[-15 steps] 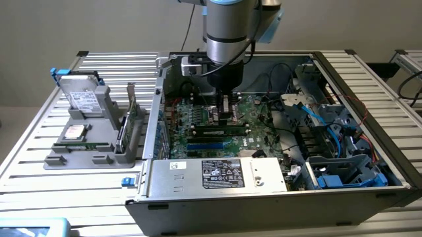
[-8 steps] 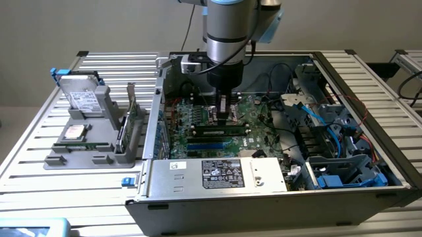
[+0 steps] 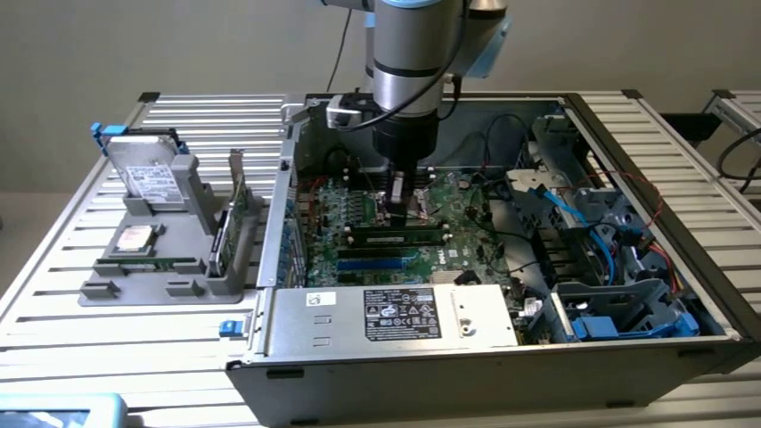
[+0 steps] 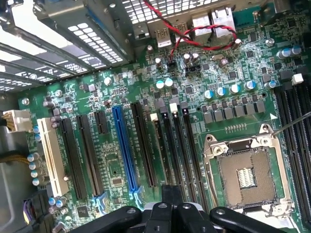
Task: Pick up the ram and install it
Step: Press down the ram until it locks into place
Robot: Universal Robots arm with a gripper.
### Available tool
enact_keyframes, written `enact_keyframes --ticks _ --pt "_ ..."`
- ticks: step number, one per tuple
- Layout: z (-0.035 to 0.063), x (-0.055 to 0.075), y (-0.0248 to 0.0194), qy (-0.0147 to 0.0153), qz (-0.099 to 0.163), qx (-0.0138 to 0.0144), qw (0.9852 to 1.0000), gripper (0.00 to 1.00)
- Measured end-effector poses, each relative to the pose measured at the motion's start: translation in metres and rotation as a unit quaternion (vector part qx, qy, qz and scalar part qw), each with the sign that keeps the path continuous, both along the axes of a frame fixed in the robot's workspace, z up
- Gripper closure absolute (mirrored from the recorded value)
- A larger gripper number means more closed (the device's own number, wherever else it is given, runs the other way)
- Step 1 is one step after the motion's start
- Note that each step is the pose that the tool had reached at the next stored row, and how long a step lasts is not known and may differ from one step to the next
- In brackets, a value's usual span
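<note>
The ram (image 3: 396, 238), a slim green strip with dark chips, sits lengthwise in a black slot on the motherboard (image 3: 356, 214) inside the open computer case. My gripper (image 3: 400, 209) hangs straight above the strip's middle, its tips a little over the top edge. Its fingers look pressed together, with nothing showing between them. In the wrist view the gripper (image 4: 171, 191) appears as one dark block over the row of black memory slots (image 4: 187, 145), beside the CPU socket (image 4: 243, 170).
A blue empty slot lies just in front of the ram, and the silver power supply (image 3: 393, 312) is nearer still. Cables and a drive cage (image 3: 618, 294) crowd the exterior view's right. A grey holder (image 3: 167, 267) outside the case carries a hard drive (image 3: 149, 174) and an expansion card (image 3: 238, 205).
</note>
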State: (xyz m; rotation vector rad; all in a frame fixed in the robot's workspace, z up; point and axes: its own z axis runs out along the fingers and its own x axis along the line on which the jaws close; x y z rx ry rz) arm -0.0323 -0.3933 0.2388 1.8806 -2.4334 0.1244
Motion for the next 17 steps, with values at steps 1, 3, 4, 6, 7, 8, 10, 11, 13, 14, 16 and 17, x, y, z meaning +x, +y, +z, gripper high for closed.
enact_keyframes --ticks 1,3,4,6,7,8,10,11,13,14,16,17 --pt "0.0 0.0 0.0 0.0 -0.006 0.0 1.0 0.89" --pt "0.0 0.0 0.0 0.0 -0.019 0.0002 0.9998 0.89" --pt "0.0 0.0 0.0 0.0 -0.025 0.0002 0.9997 0.89" --pt "-0.0001 0.0002 0.0001 -0.0001 -0.034 0.0003 0.9994 0.89" --pt "-0.0001 0.0002 0.0001 -0.0004 -0.038 0.0003 0.9993 0.89" --pt "-0.0001 0.0002 0.0001 -0.0012 -0.042 0.0004 0.9991 0.89" --pt "0.0 0.0002 0.0002 -0.0029 -0.052 0.0004 0.9986 0.89" --pt "0.0 0.0002 0.0001 -0.0037 -0.058 0.0005 0.9983 0.89" --pt "0.0 0.0001 0.0001 -0.0043 -0.07 0.0004 0.9976 0.89" --pt "0.0001 0.0001 0.0001 -0.0045 -0.076 0.0004 0.9971 0.89" --pt "0.0002 0.0001 0.0001 -0.005 -0.087 0.0004 0.9962 0.89" --pt "0.0005 0.0001 0.0001 -0.0054 -0.092 0.0003 0.9957 0.89"
